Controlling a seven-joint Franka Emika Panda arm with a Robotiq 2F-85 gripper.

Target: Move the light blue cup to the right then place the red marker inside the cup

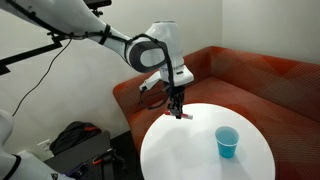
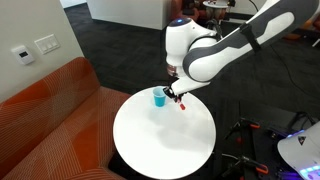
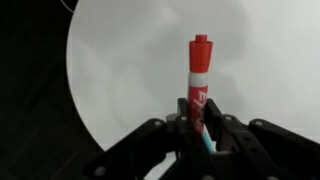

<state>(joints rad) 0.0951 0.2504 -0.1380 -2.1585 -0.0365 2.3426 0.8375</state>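
One red marker (image 3: 199,75) in the pinch, light blue cup (image 1: 227,142) standing ready

Two dark fingers (image 3: 224,130) of the gripper (image 3: 200,125) press onto the middle of the red marker, one at each side. The jaws stand narrow and closed on its barrel. In the wrist view the marker runs straight out from between them, its capped end nearest the camera, over the white table (image 3: 120,80). Held near its middle and crosswise to the fingers, it has an end free on each side of the grip. I judge that does not suit lowering it end-first into a narrow opening.

In an exterior view the gripper (image 1: 178,106) points straight down. The marker hangs roughly level, above the tabletop near the rim on the sofa (image 1: 250,75) side. The wrist is turned down from a bent forearm. The arm reaches in from high at the side, with a bulky pale joint above the hand.

The cup stands upright on the table, mouth up, well apart from the gripper in that view. In an exterior view the cup (image 2: 159,98) looks just beside the hand, which I take for an effect of the angle. Upright and unobstructed, it seems ready to receive the marker. The carry across and the drop are not yet done.
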